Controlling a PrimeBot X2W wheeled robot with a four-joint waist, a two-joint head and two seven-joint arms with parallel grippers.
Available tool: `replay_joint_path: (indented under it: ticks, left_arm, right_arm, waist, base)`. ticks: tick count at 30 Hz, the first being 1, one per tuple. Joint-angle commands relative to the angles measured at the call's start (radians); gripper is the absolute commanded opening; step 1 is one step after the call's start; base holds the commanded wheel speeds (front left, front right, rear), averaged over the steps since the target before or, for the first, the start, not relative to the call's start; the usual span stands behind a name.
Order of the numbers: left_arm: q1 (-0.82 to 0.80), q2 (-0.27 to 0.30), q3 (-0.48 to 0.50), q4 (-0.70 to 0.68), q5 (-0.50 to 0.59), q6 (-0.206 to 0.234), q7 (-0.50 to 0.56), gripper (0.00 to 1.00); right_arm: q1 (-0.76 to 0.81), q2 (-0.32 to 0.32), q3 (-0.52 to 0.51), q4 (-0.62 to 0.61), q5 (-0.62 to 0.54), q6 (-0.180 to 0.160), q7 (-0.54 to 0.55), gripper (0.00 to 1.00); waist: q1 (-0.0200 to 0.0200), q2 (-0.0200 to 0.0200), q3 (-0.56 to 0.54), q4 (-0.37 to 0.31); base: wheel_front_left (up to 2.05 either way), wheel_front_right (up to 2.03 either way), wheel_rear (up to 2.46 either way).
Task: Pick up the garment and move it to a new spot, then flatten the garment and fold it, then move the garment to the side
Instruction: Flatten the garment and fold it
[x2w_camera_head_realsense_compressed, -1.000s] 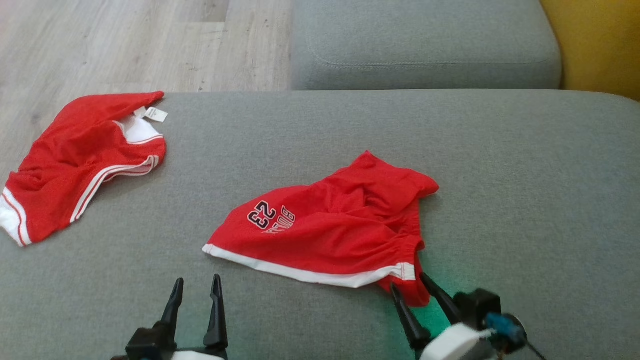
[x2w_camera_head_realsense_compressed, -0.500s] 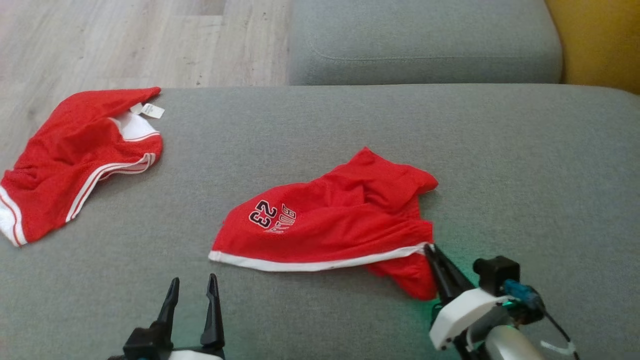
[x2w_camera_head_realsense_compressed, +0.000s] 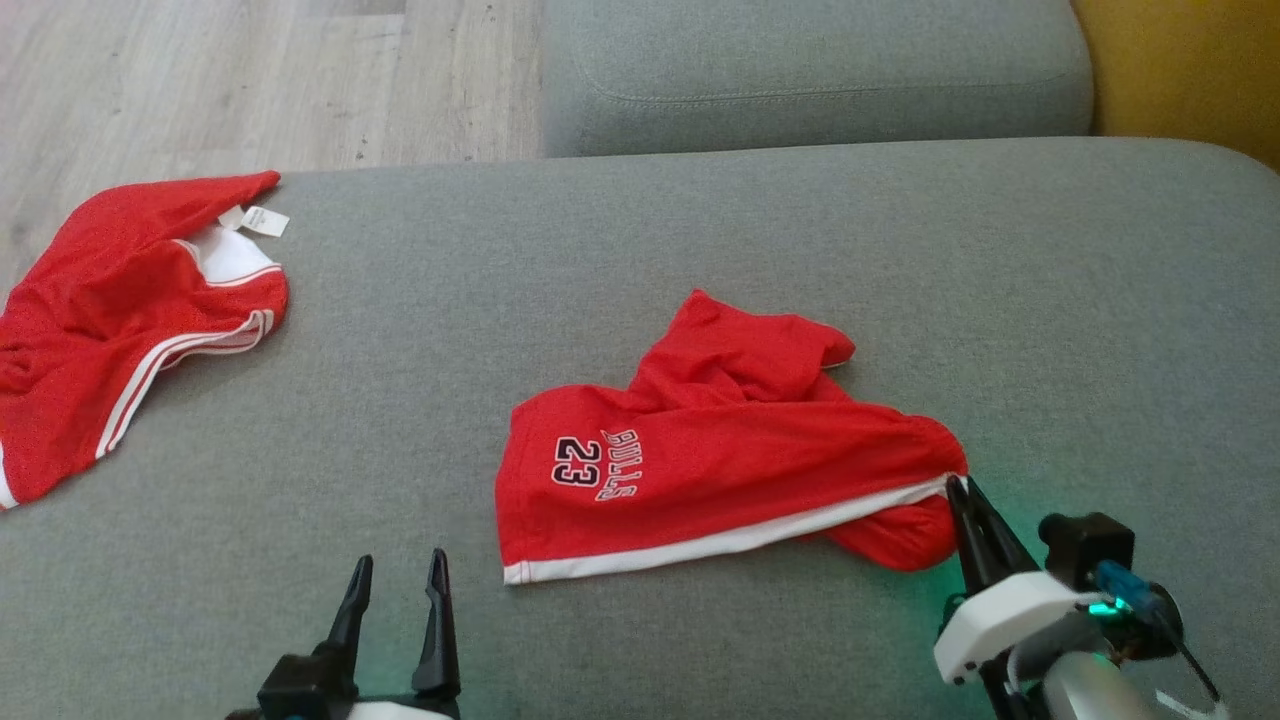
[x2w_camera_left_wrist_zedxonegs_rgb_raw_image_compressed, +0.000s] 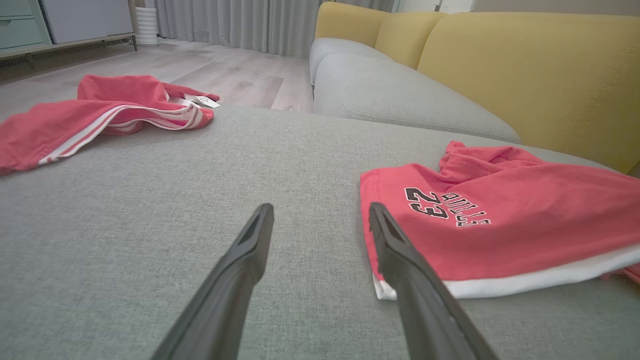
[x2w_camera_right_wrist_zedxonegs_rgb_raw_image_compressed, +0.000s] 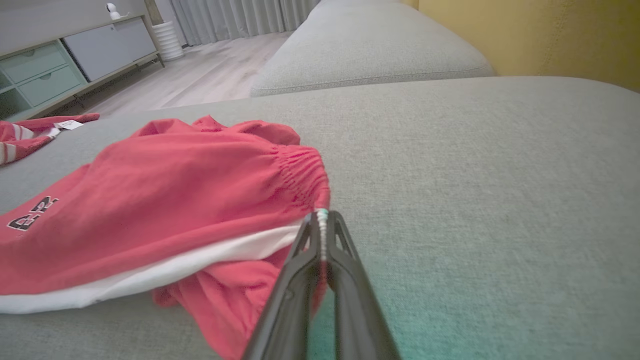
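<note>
In the middle of the grey sofa cushion (x2w_camera_head_realsense_compressed: 700, 230), the red Bulls shorts (x2w_camera_head_realsense_compressed: 720, 460) lie crumpled. The number 23 print faces up, the white hem runs along the near edge, and the waistband end is bunched toward the robot's right.

And there's the grip! The right gripper (x2w_camera_head_realsense_compressed: 962, 488) has its two dark fingers pressed together on the corner where the white hem meets the elastic waistband. The right wrist view shows a sliver of white cloth pinched between the tips. One red flap droops beneath the hem, just beside the fingers.

This reads as the first step: dragging the waistband corner across the cushion to straighten the shorts. The folding is not yet begun. The next move, I'd say, is to open the right gripper and let go of the shorts where they lie on the cushion. A single-corner pinch may let the rest drag or twist.

The left gripper (x2w_camera_head_realsense_compressed: 399, 560) sits near the shorts' near-left corner, fingers wide apart, holding nothing. Off to the left, a second red garment (x2w_camera_head_realsense_compressed: 110, 320) with white stripes lies at the cushion's edge, well apart.
</note>
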Motion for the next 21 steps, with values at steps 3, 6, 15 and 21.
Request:
replay_joint_path:
  ticks: [3, 6, 15, 21]
  left_arm:
    - [-0.048, -0.007, 0.025, -0.023, 0.009, -0.010, -0.010, 1.00]
    - [-0.050, -0.008, 0.023, -0.023, 0.009, -0.013, -0.010, 1.00]
    - [-0.051, -0.012, 0.015, -0.026, 0.006, -0.025, -0.010, 1.00]
    - [-0.046, -0.013, 0.015, -0.035, 0.004, -0.026, -0.010, 1.00]
  right_arm:
    - [0.002, -0.005, -0.002, -0.051, -0.021, 0.008, -0.003, 0.00]
    - [0.006, -0.003, -0.003, -0.061, -0.028, 0.008, -0.007, 0.16]
    - [0.037, 0.004, -0.013, -0.116, -0.040, 0.008, -0.021, 1.00]
    - [0.062, 0.005, -0.022, -0.177, -0.035, 0.008, -0.032, 1.00]
  waist:
    - [-0.0001, 0.0000, 0.004, -0.007]
    - [-0.0001, 0.0000, 0.003, -0.011]
    - [-0.0001, 0.0000, -0.010, -0.020]
    - [-0.0001, 0.0000, -0.024, -0.022]
  base:
    - [0.00, 0.00, 0.00]
    - [0.00, 0.00, 0.00]
    - [0.00, 0.00, 0.00]
    - [0.00, 0.00, 0.00]
